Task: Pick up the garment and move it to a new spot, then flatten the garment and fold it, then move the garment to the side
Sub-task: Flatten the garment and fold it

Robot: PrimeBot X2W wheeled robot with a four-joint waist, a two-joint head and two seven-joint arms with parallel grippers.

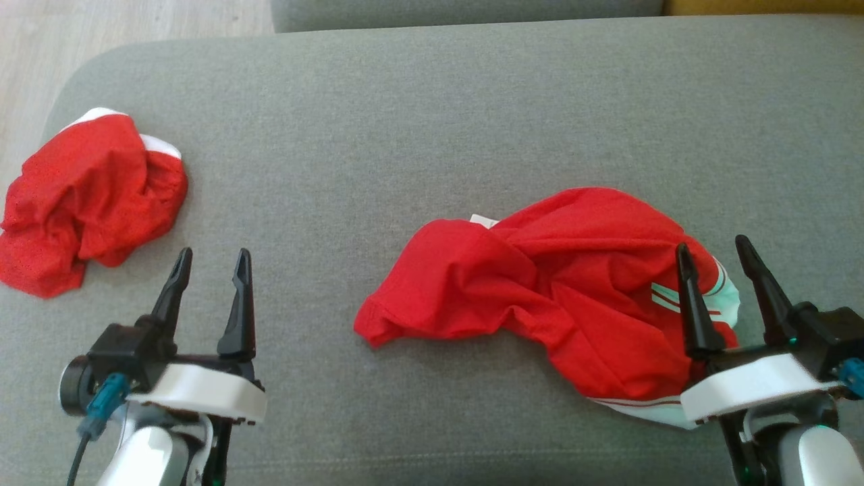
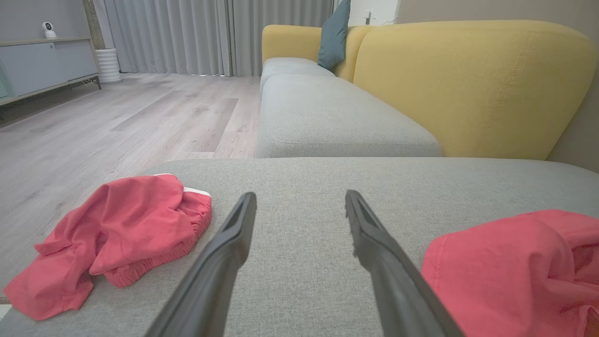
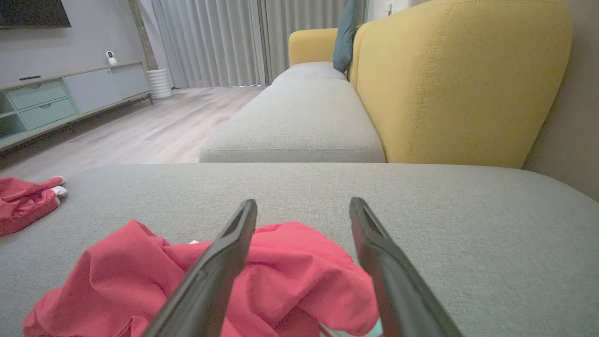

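right gripper [image 1: 711, 243]: jaws spread wide, nothing held.
garment [image 1: 540, 283]: crumpled red heap with white-and-teal striped trim, lying on the grey cushion [image 1: 405, 121]. Its trimmed end sits beneath the right gripper's fingers; the bulk runs off to that gripper's left.
contact: cannot tell whether the fingers touch the cloth.
left gripper [image 1: 213, 253]: jaws wide, empty, over bare cushion. The garment lies to its right, apart from it.
second red garment [image 1: 88, 202]: bunched, to the left gripper's left and slightly ahead, near the cushion's edge.
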